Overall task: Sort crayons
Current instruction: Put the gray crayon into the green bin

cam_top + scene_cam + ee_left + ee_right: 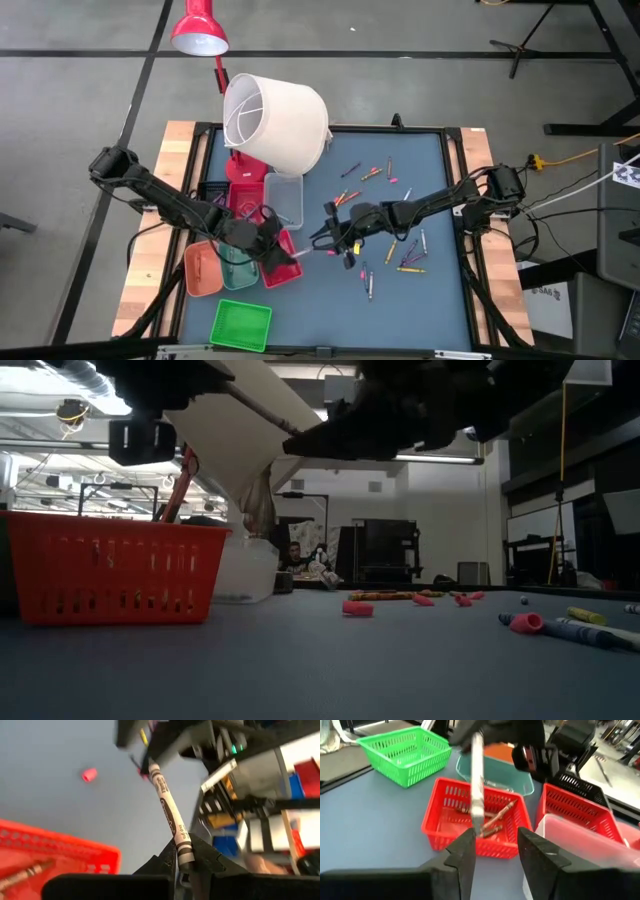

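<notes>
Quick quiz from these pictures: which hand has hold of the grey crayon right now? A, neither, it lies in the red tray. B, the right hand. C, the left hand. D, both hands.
C: the left hand is shut on the grey crayon, while the right hand stands open, clear of it.

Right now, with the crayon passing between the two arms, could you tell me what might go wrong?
1. The left gripper pinches the grey crayon only at one end, so it could pivot or slip.
2. The right gripper stands open near it; a bump could knock it onto the table short of the red tray.
</notes>
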Controlling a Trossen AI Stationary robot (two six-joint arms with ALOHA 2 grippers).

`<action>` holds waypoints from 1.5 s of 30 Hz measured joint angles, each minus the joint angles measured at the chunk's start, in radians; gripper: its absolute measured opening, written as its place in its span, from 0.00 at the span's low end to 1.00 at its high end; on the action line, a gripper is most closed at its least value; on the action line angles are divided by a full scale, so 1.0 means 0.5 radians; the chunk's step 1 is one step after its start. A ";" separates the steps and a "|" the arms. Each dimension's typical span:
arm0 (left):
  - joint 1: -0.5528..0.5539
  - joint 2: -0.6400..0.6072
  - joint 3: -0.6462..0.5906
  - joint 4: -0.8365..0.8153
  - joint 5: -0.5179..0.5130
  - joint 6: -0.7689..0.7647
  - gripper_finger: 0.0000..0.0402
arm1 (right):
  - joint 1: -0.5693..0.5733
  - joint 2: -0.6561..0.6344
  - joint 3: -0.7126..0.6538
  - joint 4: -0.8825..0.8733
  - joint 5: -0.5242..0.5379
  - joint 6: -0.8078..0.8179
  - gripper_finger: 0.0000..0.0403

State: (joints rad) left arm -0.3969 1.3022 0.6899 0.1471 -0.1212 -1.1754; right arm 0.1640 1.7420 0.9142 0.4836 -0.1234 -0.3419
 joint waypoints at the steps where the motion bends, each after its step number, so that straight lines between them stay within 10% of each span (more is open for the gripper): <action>1: 0.000 0.000 0.000 -0.002 0.065 0.001 0.04 | 0.000 0.000 0.000 -0.021 0.000 0.000 0.36; 21: -0.107 -0.002 0.000 -0.595 1.497 -0.093 0.05 | 0.000 0.001 0.000 -0.541 0.000 0.001 0.36; 45: 0.012 -0.471 -0.002 -1.438 1.378 0.071 0.03 | 0.000 0.001 0.000 -0.540 -0.001 0.001 0.36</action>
State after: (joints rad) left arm -0.3907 1.0669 0.6891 -0.5720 0.5679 -1.1400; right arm 0.1642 1.7424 0.9142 0.2134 -0.1238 -0.3416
